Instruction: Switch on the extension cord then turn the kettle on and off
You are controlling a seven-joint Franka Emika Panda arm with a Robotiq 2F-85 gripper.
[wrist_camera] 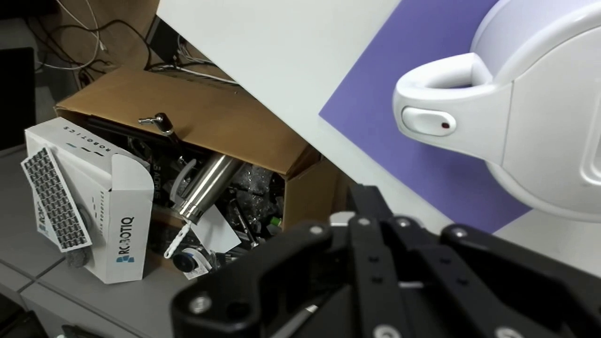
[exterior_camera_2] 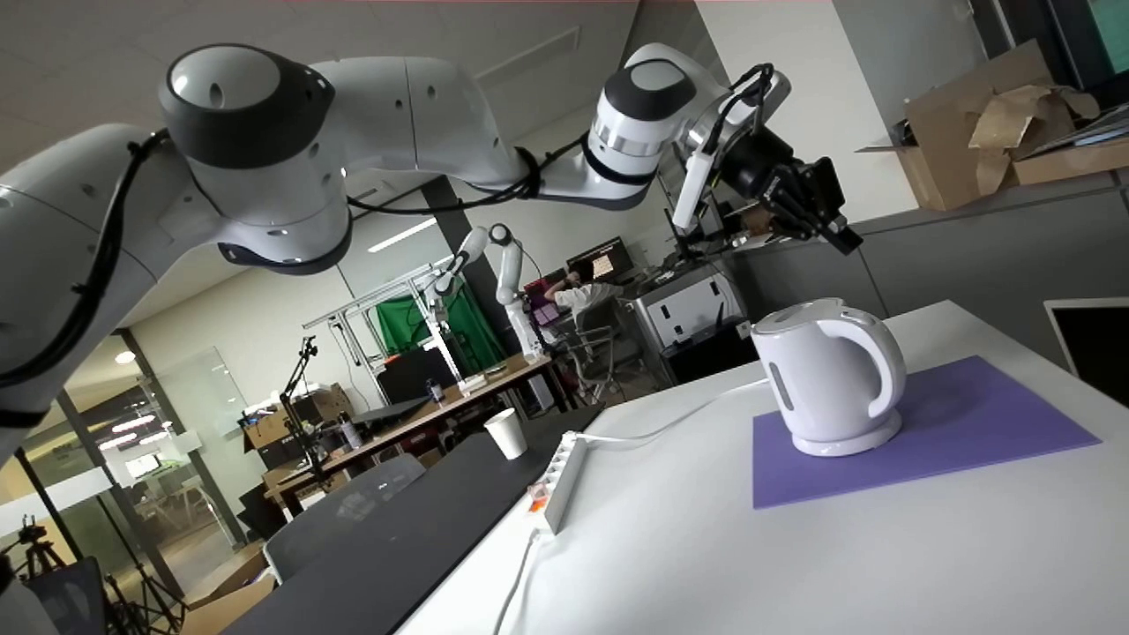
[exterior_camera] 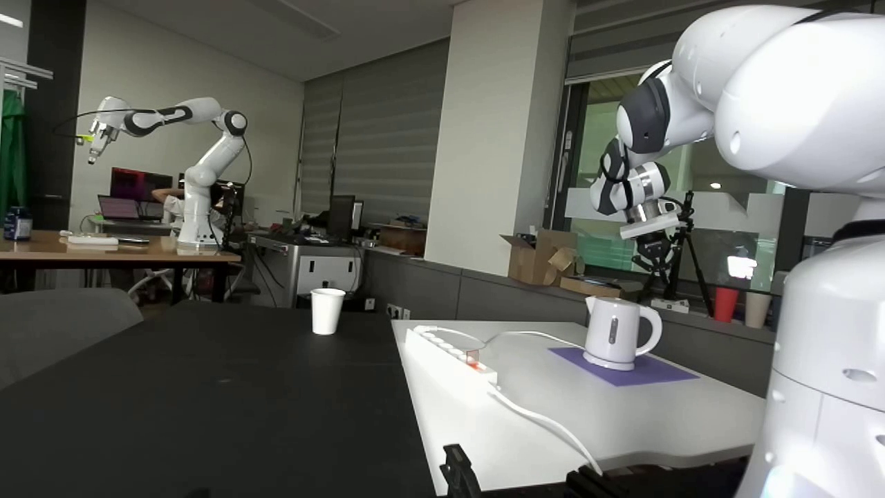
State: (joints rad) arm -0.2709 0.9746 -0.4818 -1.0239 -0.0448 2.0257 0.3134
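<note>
Black robot hand [wrist_camera: 372, 204], jaws pressed together, hangs higher than and apart from the white kettle [exterior_camera_2: 820, 388], which stands on a purple mat [exterior_camera_2: 979, 432]; the extension cord [exterior_camera_2: 562, 481] lies on the same bench [exterior_camera_2: 688, 542].

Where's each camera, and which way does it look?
Exterior view: low, looking across the white table at a loop-handled white kettle; jointed white arm and black claw above.
Exterior view: near the arm, looking past a long white power strip at the kettle; arm and claw at right.
Wrist view: behind the claw, looking down past it at the kettle.
Exterior views share kettle and power strip.
</note>
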